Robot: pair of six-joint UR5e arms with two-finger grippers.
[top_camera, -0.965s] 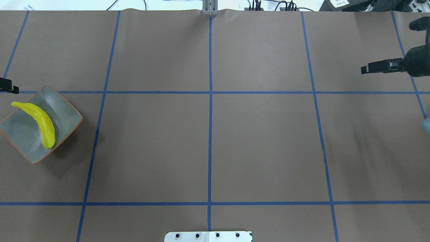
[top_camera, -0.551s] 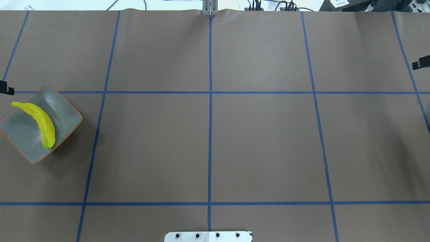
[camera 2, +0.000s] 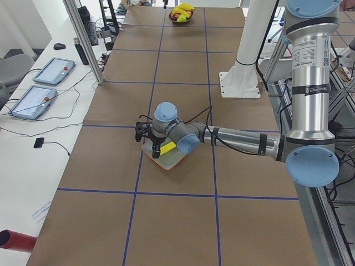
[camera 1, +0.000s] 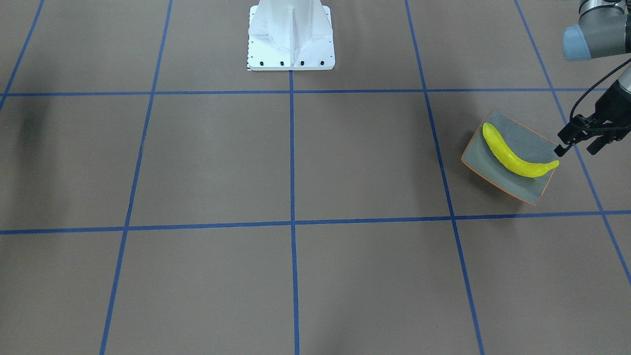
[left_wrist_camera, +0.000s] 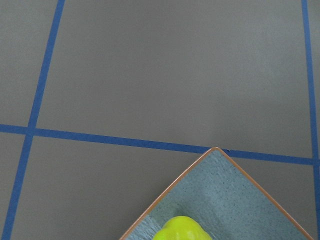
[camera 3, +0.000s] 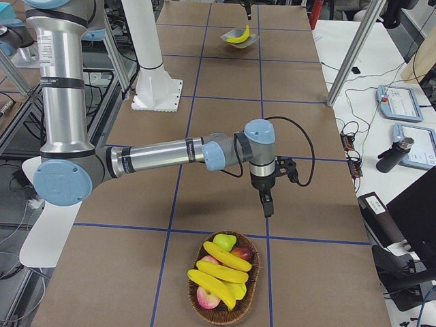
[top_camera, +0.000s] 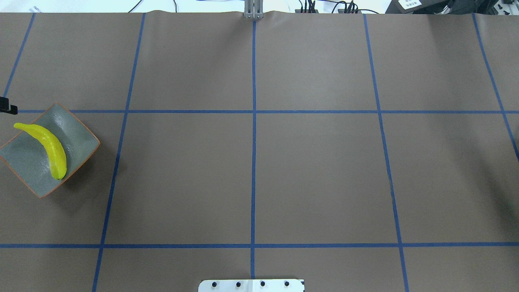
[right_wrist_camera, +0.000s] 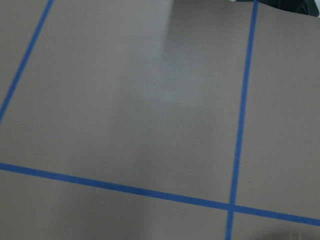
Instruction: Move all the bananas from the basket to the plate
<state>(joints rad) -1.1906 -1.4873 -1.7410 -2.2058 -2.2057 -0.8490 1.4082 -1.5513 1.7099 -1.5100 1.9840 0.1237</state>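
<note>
Nearest, at the right-hand end of the surface (camera 3: 225, 102), the basket (camera 3: 254, 289) held the bananas (camera 3: 223, 259) not yet moved. There were at least two, lying on top of red apples (camera 3: 242, 253) and a green fruit (camera 3: 223, 240), so they were open to a grasp from above. Just beyond the basket, the right pincer (camera 3: 267, 210) hung fingers-down over bare surface. Whether its fingers stood apart or together could not be told. This position was judged a staging point for the next pick.

At the far end, one banana (camera 1: 515, 158) lay diagonally across the plate (camera 1: 530, 140), cradled by its curve. The left pincer (camera 1: 577, 147) stood beside the plate's corner with fingers apart and empty, clear of the fruit. The task was judged incomplete.
</note>
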